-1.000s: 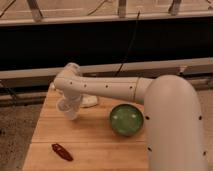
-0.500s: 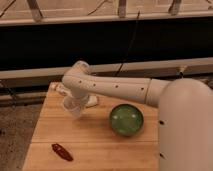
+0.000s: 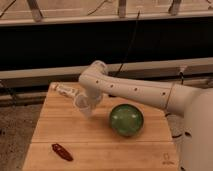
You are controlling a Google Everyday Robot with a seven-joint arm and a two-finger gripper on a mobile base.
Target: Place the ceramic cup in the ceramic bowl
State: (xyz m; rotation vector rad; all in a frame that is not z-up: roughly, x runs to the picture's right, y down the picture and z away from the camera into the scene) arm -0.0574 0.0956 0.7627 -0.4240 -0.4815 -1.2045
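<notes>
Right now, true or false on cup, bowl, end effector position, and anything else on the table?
1. The ceramic cup is inside the ceramic bowl. False: the cup is at the end effector, left of the bowl and apart from it.
2. The bowl is green and sits on the wooden table. True.
3. The end effector is directly over the bowl. False: it is over the table's left half, beside the bowl.
4. A small dark red object lies near the table's front left corner. True.
5. The arm reaches in from the left. False: it comes from the right side of the camera view.
</notes>
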